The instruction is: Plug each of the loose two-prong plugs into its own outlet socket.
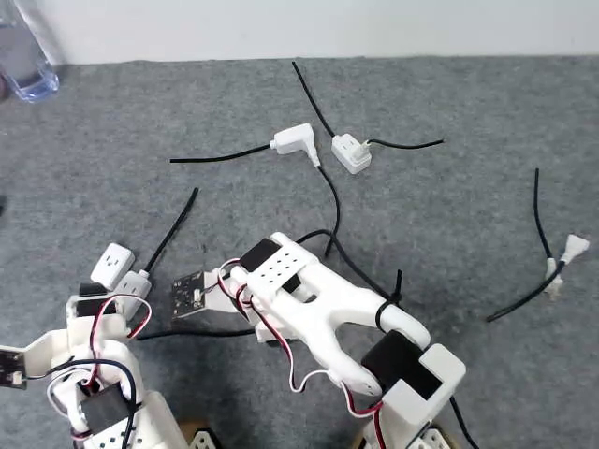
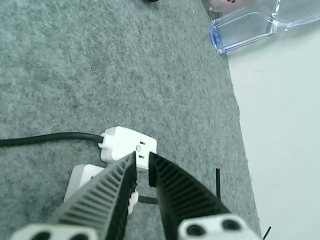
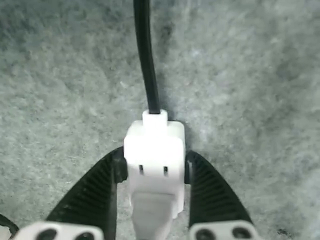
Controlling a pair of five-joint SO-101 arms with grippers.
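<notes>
Right end effector (image 3: 154, 162): you have it pinching a white socket (image 3: 153, 150) by its sides, under the front of the right arm (image 1: 323, 309). A black cable (image 3: 145, 55) leads off the socket.
Left end effector (image 2: 142, 160): your fingers are pressed almost together with a thin gap between them, and the tips are over a second socket (image 2: 125, 142).
Left pair: the second socket and another white socket (image 1: 137, 282) lie just beside each other, left of the right arm.
Far pair: an angled plug (image 1: 295, 140) and a fourth socket (image 1: 351, 152) lie near each other but unjoined, beyond the right arm on the grey surface (image 1: 449, 224).
Loose plug (image 1: 571, 250): well to the right of the right arm.
Clear container (image 1: 28, 65): far beyond the right arm, to its left.
</notes>
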